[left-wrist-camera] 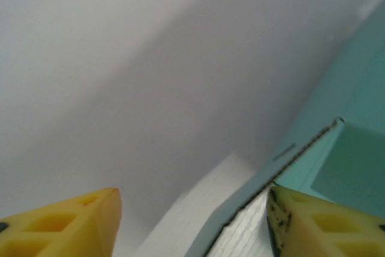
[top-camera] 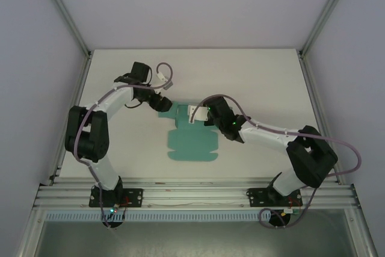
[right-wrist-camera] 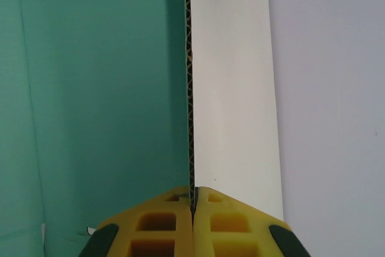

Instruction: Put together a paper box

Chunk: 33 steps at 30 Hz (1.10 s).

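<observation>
We see paper box as flat teal sheet at middle of table, far flap raised upright. Right gripper: jaws pinch flap edge. Left gripper: jaws stand apart, one finger just beside sheet, holding nothing.

Your count: one paper box, one tabletop, two arms, two claws.
You have a single teal card sheet as the paper box on the one tabletop. The left arm and right arm make two. The left claw and right claw make two. Each wrist view gives you two yellow fingers, four in all.
</observation>
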{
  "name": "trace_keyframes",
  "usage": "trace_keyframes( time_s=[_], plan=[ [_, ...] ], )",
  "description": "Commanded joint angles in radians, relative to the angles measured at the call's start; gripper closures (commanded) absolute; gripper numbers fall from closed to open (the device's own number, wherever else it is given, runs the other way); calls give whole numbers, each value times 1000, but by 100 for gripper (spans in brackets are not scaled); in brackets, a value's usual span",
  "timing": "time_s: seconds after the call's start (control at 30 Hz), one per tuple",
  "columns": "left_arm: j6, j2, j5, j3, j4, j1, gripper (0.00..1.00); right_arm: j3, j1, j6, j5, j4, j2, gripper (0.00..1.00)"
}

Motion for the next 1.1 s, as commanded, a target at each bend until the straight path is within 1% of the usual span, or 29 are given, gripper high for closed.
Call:
trace_keyframes(
  time_s=[0.0, 0.03, 0.1, 0.17, 0.2, 0.27, 0.37, 0.5, 0.6, 0.7, 0.73, 0.83, 0.87, 0.97, 1.07],
  plan=[
    [34, 18, 62, 40, -62, -2, 56, 26, -8, -13, 11, -9, 12, 100],
    [30, 20, 66, 43, -64, -2, 68, 26, -9, -10, 14, -8, 13, 100],
    [-3, 19, 57, 38, -47, -5, 86, 32, -9, 1, 29, -5, 20, 100],
    [-44, 10, 31, 25, -14, -7, 94, 32, -8, 2, 46, 6, 27, 100],
    [-82, 3, 1, 13, 16, -8, 99, 31, -9, 6, 57, 17, 31, 100],
    [-156, -11, -71, -8, 70, -14, 100, 32, -8, 18, 78, 33, 36, 100],
    [-341, -28, -193, -39, 174, -23, 100, 34, -8, 51, 106, 59, 42, 100],
    [-559, -48, -288, -68, 244, -57, 100, 30, -5, 96, 181, 157, 66, 100],
    [-664, -84, -320, -112, 305, -102, 100, 41, 3, 97, 235, 185, 96, 100],
    [-708, -116, -338, -132, 309, -146, 100, 30, 4, 86, 262, 235, 118, 100],
    [-701, -127, -332, -138, 306, -159, 100, 29, 4, 82, 274, 257, 124, 100],
    [-723, -152, -387, -160, 300, -197, 100, 17, 4, 64, 290, 319, 137, 100],
    [-742, -157, -390, -167, 305, -205, 100, 15, 4, 60, 287, 332, 140, 100],
    [-777, -158, -348, -187, 322, -219, 100, 20, 4, 72, 283, 335, 151, 100],
    [-809, -167, -377, -221, 360, -235, 100, 17, 2, 77, 283, 355, 160, 100]
  ],
)
